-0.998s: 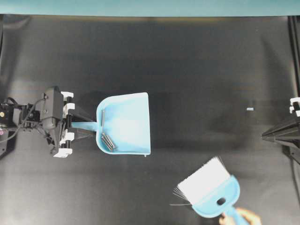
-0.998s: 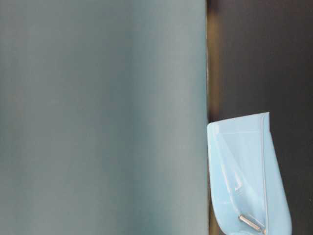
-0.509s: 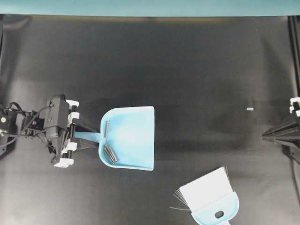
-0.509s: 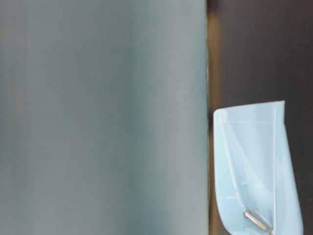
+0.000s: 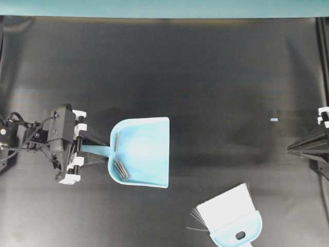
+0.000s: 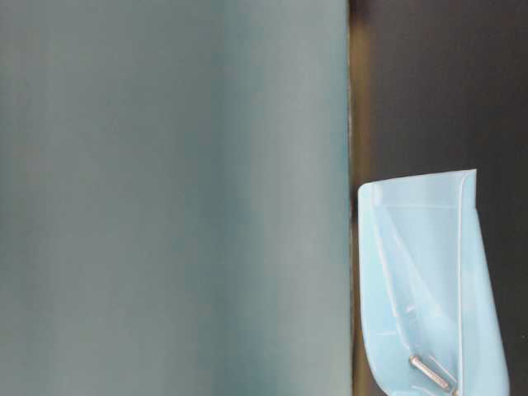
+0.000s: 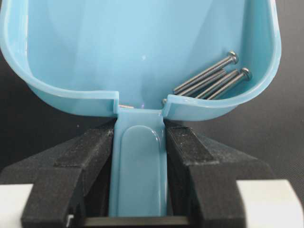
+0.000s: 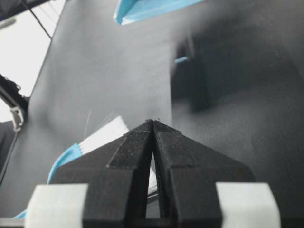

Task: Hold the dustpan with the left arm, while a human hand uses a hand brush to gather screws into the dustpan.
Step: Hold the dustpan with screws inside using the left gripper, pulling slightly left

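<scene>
The light blue dustpan (image 5: 146, 146) sits on the black mat left of centre, mouth facing right. My left gripper (image 5: 95, 150) is shut on its flat handle (image 7: 140, 161), a black finger pressed against each side. Several silver screws (image 5: 119, 163) lie at the back of the pan, seen close in the left wrist view as screws (image 7: 211, 80). The hand brush (image 5: 230, 216) lies alone at the front right, white bristles pointing toward the pan. The human hand is out of view. My right gripper (image 8: 153, 122) is shut on nothing at the right edge, far from the pan.
A small pale blue scrap (image 5: 274, 119) lies on the mat at the right. A teal strip (image 5: 164, 7) runs along the mat's far edge. In the table-level view a teal panel (image 6: 173, 198) fills the left, and the dustpan (image 6: 429, 280) shows beside it.
Over the last second the left gripper carried the dustpan toward the front and slightly right. The brush settled lower and the hand left the view. Almost nothing has moved in the last half second.
</scene>
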`<state>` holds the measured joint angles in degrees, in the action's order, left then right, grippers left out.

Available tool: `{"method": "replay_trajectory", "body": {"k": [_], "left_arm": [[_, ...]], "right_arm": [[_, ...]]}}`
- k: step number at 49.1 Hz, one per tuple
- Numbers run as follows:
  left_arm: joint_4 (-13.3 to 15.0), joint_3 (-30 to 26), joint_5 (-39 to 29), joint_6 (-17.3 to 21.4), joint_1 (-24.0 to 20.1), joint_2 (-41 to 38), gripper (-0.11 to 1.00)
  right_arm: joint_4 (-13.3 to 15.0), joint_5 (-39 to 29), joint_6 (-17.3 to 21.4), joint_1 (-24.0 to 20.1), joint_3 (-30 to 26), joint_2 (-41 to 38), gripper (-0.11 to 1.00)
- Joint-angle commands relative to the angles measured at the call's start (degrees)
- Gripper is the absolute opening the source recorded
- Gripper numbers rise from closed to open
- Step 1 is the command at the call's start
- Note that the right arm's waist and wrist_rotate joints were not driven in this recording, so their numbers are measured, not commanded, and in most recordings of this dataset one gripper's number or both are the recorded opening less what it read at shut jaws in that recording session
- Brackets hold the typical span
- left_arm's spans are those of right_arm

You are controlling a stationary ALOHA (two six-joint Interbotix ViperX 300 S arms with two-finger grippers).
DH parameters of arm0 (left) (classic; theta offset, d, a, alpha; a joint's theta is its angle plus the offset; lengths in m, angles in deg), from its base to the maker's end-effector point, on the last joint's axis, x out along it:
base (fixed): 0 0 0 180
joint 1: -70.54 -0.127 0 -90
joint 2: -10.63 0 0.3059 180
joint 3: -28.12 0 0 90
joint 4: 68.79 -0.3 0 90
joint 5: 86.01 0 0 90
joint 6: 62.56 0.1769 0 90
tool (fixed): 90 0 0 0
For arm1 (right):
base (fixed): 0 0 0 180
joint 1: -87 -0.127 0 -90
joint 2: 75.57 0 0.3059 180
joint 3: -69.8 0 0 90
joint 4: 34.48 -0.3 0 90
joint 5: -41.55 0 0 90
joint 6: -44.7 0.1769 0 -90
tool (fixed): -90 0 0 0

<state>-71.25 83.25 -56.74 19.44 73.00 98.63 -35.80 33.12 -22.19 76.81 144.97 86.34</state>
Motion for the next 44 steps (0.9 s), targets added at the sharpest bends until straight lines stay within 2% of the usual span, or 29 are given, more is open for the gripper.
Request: {"method": "replay_trajectory", "body": {"k": [1, 28, 44], "left_arm": [[-0.18, -0.62, -0.18, -0.09, 0.09, 0.70, 0.29], [-0.18, 2.72, -2.72, -0.09, 1.49, 3.96, 0.29], [-0.18, 2.29, -5.54, 0.00, 1.49, 3.78, 0.29]], "right_arm": [[0.00, 0.26, 0.00, 0.00, -0.35, -0.18, 0.00], [0.00, 0.26, 0.00, 0.00, -0.26, -0.09, 0.00], [0.00, 0.26, 0.00, 0.00, -0.26, -0.09, 0.00]]}}
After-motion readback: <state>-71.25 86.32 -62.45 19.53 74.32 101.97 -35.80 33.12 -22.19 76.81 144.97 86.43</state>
